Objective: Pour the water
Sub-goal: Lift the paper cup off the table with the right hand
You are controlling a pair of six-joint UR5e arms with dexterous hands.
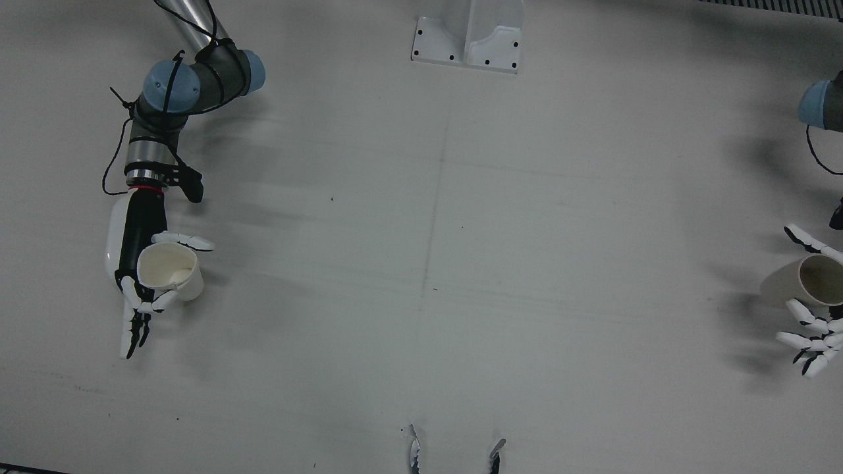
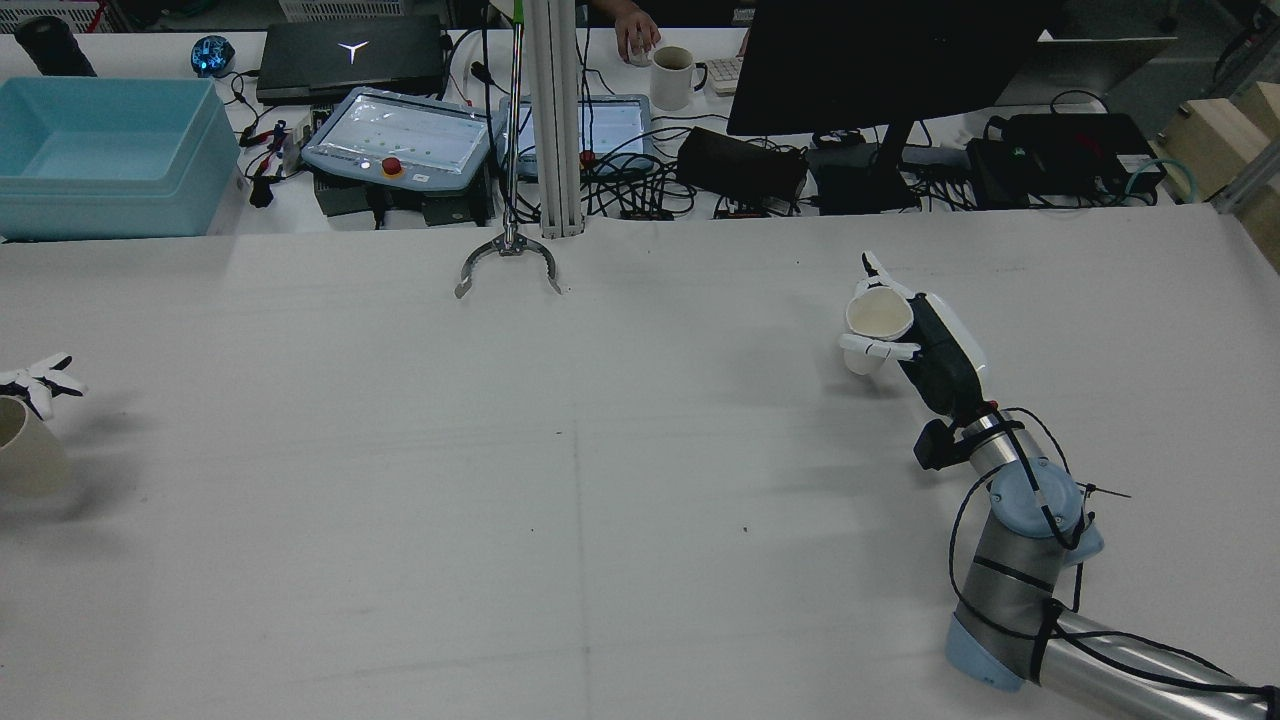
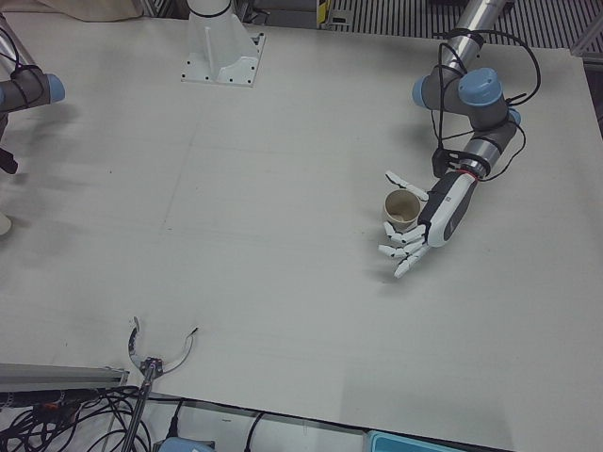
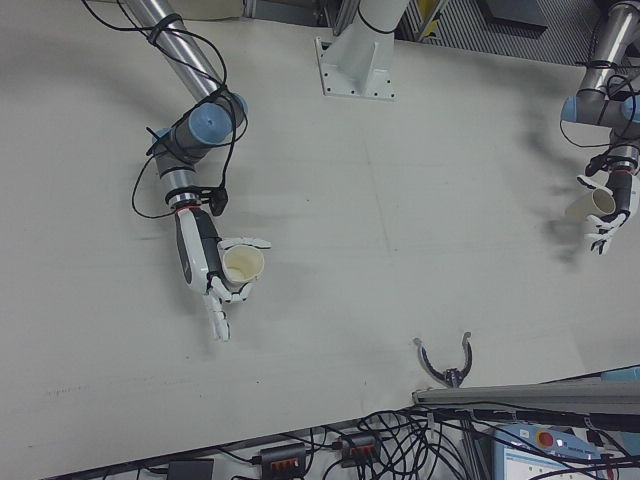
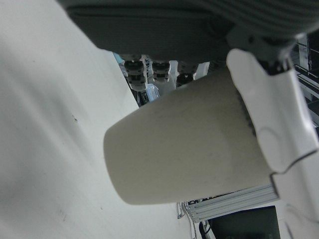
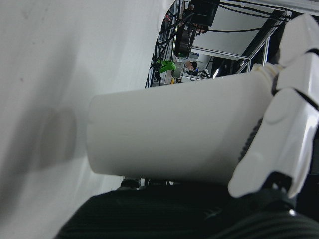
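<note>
Front view: at left, the right hand [image 1: 135,276] grips a white paper cup [image 1: 170,270]. At the right edge, the left hand [image 1: 815,322] grips a brownish paper cup [image 1: 805,282].

Rear view: both cups are held above the white table [image 2: 560,480].

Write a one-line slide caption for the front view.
Before the pour: right robot hand and left robot hand each hold a paper cup at opposite edges of the white table.
</note>
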